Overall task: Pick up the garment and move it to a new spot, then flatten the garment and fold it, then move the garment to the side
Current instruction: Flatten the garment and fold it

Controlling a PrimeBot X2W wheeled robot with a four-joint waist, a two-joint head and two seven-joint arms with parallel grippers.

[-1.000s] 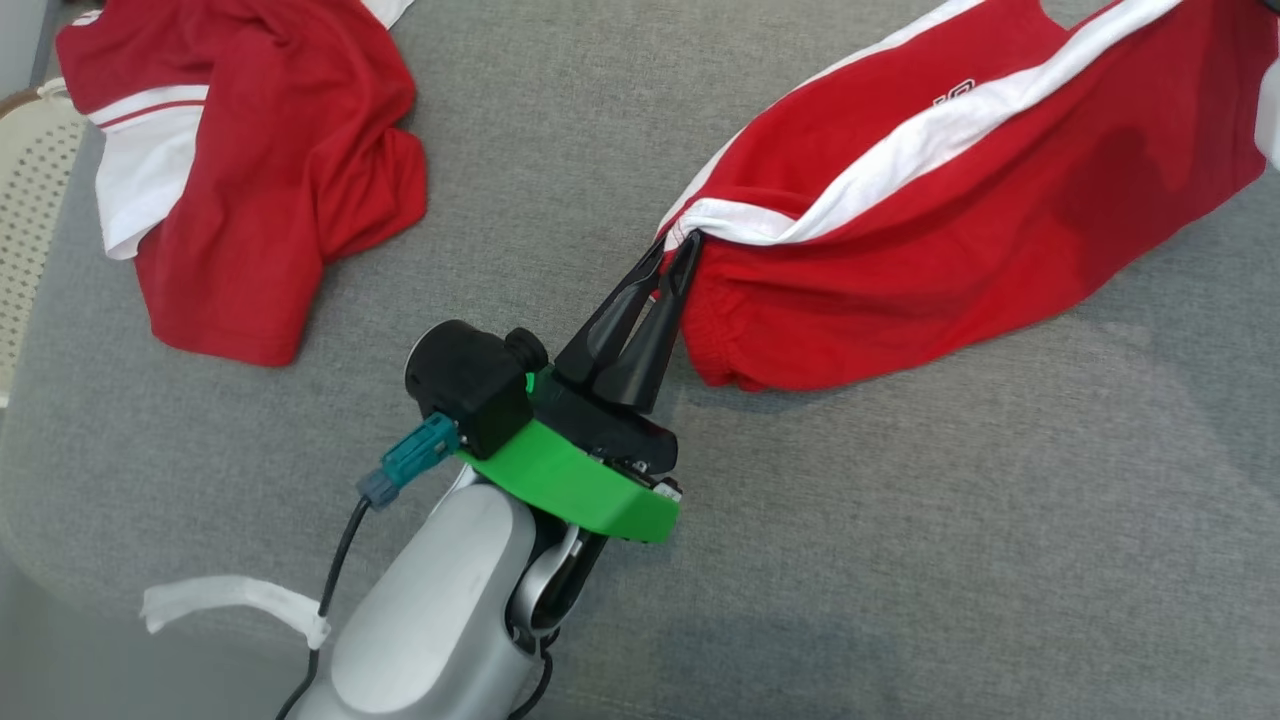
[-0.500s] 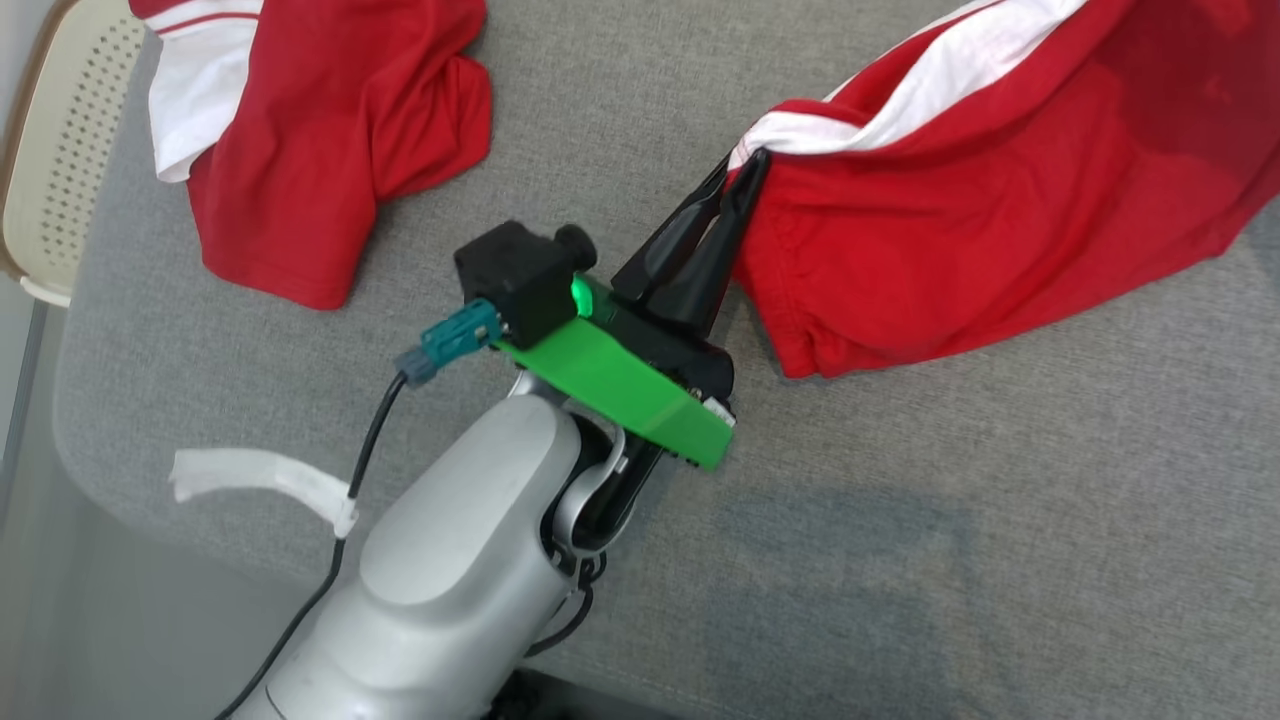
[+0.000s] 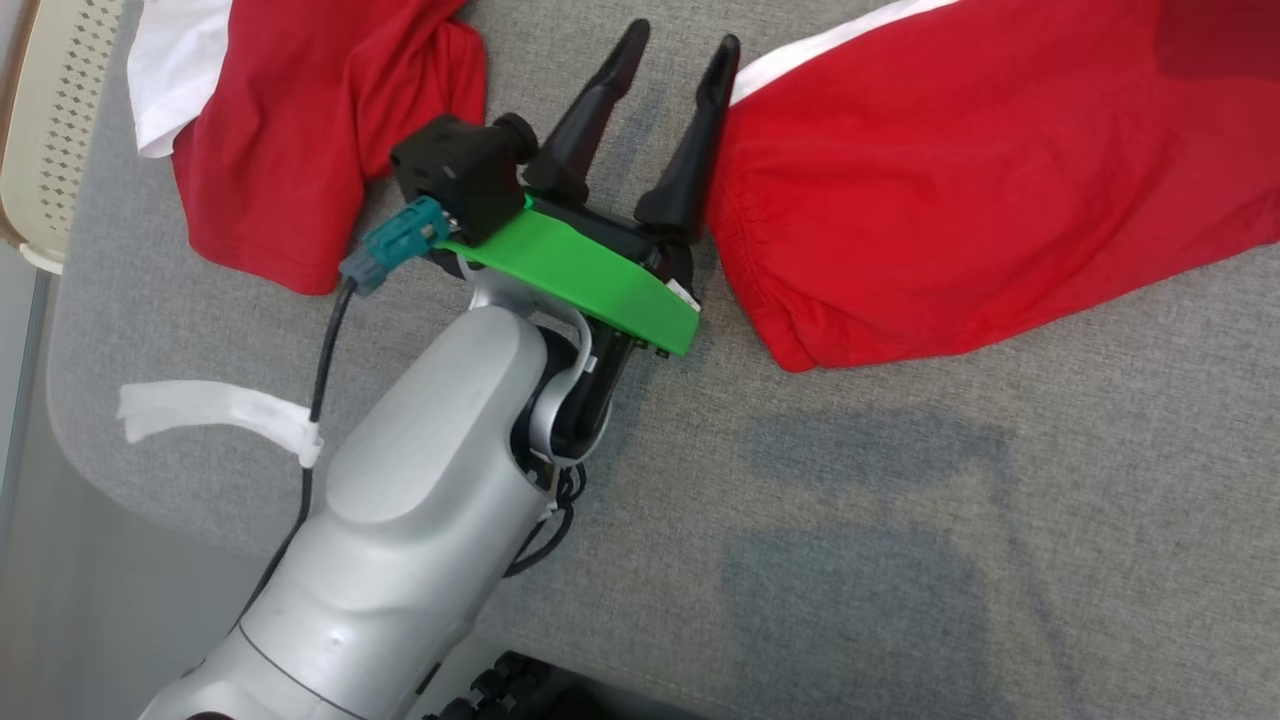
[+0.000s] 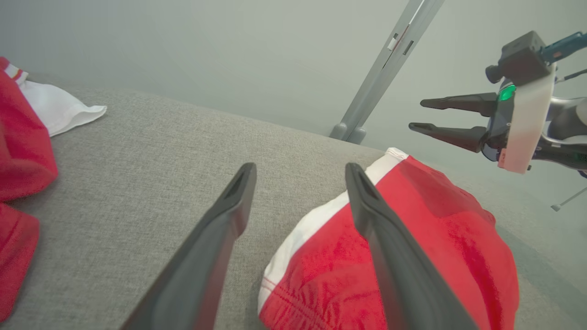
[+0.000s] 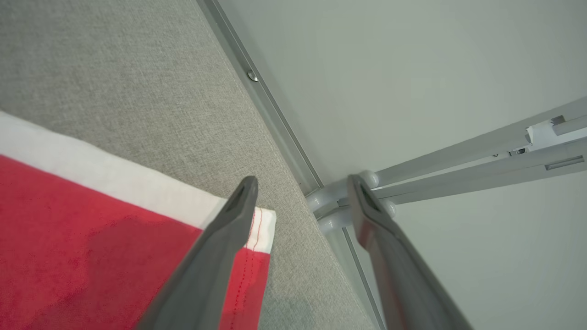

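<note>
Head view: left gripper point(image 3: 682, 38) spread wide and empty, just beside waistband end of garment point(image 3: 950, 200). Garment lies stretched on table point(image 3: 900, 520), likely laid out for flattening. Second red garment point(image 3: 300, 130) lies well apart from it.

Left wrist view: right gripper point(image 4: 418, 115) spread and empty, above garment's far end.

Right wrist view: fingers over garment's hem corner; neither end gripped.

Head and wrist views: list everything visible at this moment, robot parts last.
red garment with white stripe: one, red and white, lying on the surface's right side
crumpled red-and-white garment: one, upper left in the head view
grey fabric surface: one, grey, under both garments
cream perforated object: one, cream, past the surface's left edge
grey metal frame bars: several, grey, beyond the surface
silver forearm: one, lower left
left gripper: one, dark, open at the striped garment's near end
right gripper: one, dark, open by its far corner
</note>
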